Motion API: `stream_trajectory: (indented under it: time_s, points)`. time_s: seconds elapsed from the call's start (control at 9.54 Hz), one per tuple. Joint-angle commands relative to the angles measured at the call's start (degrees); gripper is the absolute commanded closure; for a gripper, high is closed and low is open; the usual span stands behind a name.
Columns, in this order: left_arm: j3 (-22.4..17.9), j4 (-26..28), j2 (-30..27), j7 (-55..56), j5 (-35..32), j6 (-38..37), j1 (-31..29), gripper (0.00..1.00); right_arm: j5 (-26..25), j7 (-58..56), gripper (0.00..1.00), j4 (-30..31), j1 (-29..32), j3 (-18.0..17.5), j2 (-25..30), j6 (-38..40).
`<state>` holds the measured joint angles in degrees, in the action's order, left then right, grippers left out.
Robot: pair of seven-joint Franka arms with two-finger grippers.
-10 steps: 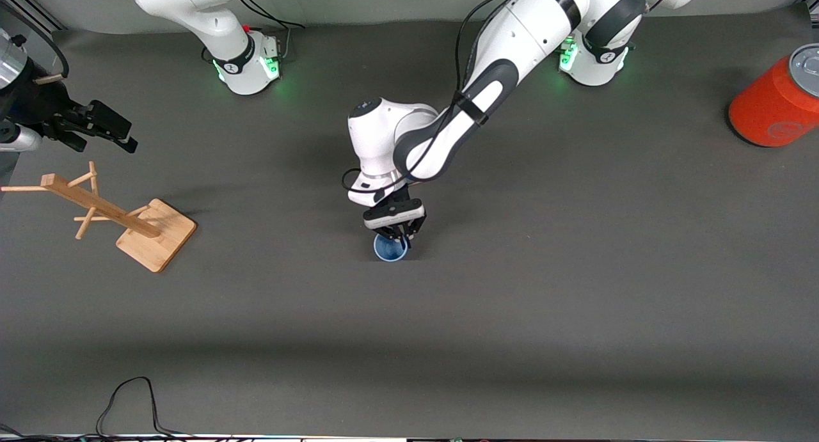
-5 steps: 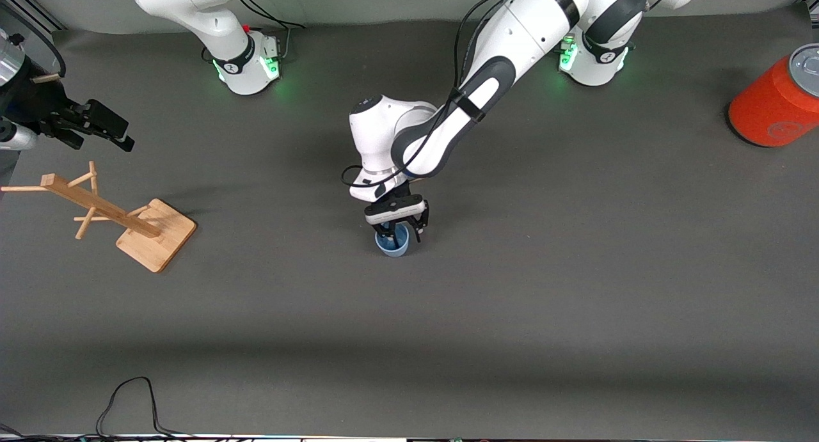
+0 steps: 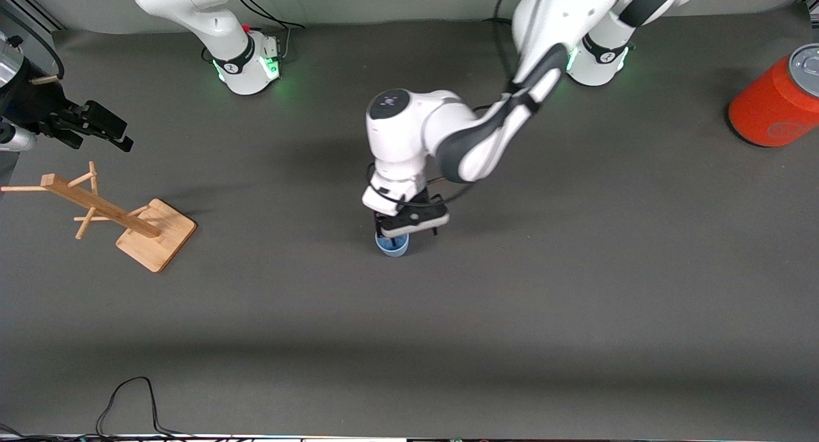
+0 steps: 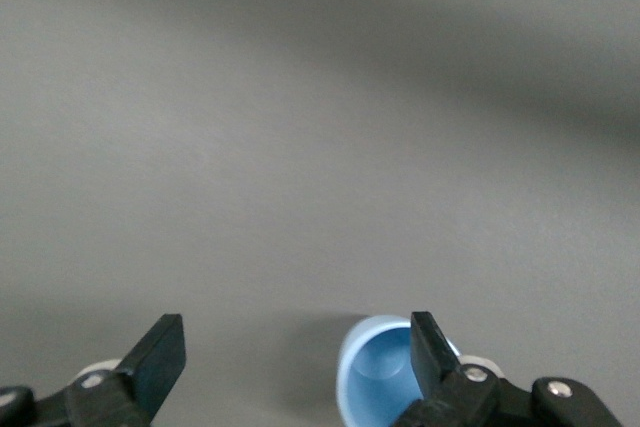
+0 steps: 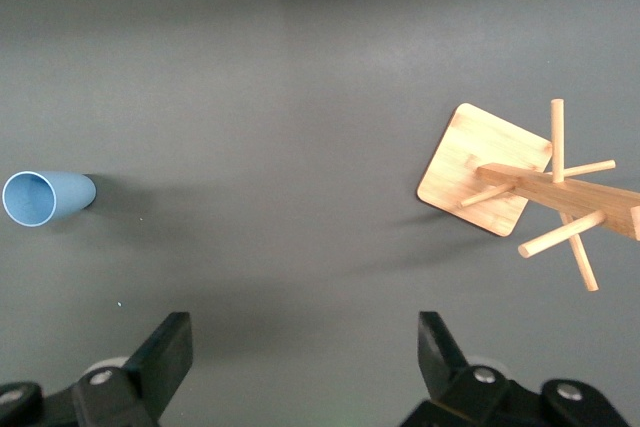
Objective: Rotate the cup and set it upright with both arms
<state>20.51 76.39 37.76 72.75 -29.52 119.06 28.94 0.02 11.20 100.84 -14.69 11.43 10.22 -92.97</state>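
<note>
Cup upright at mid-table, mouth up, left gripper directly over it with fingers spread, nothing held, right gripper waiting spread above the wooden rack, orange cylinder at the front view's right edge.

Cup: small pale blue handleless tumbler, matte, upright on the grey mat mid-table, mouth up (inside shows in left wrist view). Partly hidden in the front view; in right wrist view it tapers toward its base.
</note>
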Motion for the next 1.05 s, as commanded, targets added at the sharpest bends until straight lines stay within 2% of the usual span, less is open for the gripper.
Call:
stream_trajectory:
  time_s: [0.0,0.31,0.63,0.73,0.94]
  points:
    - [0.8,1.7,-7.9,-13.1,8.7,-8.6,-5.4,0.0,0.3,0.5,0.0,1.2,0.3,0.2,-2.6,-0.5]
    - [0.7,2.3,-16.4,-29.5,17.1,-20.1,-13.7,0.0,0.7,0.5,0.0,1.1,3.0,-0.5,-4.9,-4.6]
    - [0.2,10.6,-26.0,-45.0,23.1,-22.2,-24.1,0.0,0.7,0.6,0.0,0.6,2.5,-0.6,-6.3,-4.7]
    - [-1.3,13.1,-29.0,-48.7,23.5,-22.8,-25.1,0.0,0.7,0.6,0.0,0.6,2.6,-0.7,-6.4,-4.7]
    - [-10.8,18.3,-35.1,-58.8,27.6,-23.0,-24.3,0.0,0.5,0.4,0.0,0.1,2.6,-1.6,-6.4,-4.5]
